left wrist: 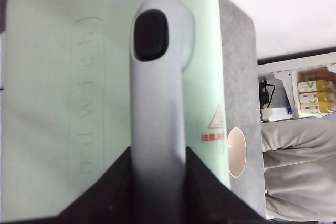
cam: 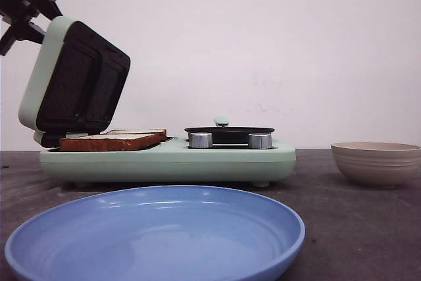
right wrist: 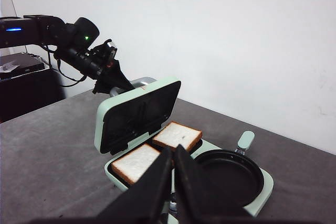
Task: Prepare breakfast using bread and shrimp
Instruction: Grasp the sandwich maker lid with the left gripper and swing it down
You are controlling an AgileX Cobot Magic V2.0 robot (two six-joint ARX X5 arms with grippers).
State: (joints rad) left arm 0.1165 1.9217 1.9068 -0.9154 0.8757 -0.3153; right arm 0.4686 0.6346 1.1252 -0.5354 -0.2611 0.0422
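Bread: two slices (right wrist: 157, 150) lie side by side on the lower plate of the pale green sandwich maker (cam: 164, 159), under its raised lid (cam: 75, 77). One black pan (right wrist: 228, 177) sits in the maker's other half, behind two silver knobs (cam: 200, 140). One blue plate (cam: 158, 241) and one beige bowl (cam: 376, 161) rest on the surface. The left hand (left wrist: 157, 182) grips the lid's handle (left wrist: 157, 77), above the slices. The right hand (right wrist: 173, 166) is held back in front of the maker, fingers pressed together, holding nothing. No shrimp is visible.
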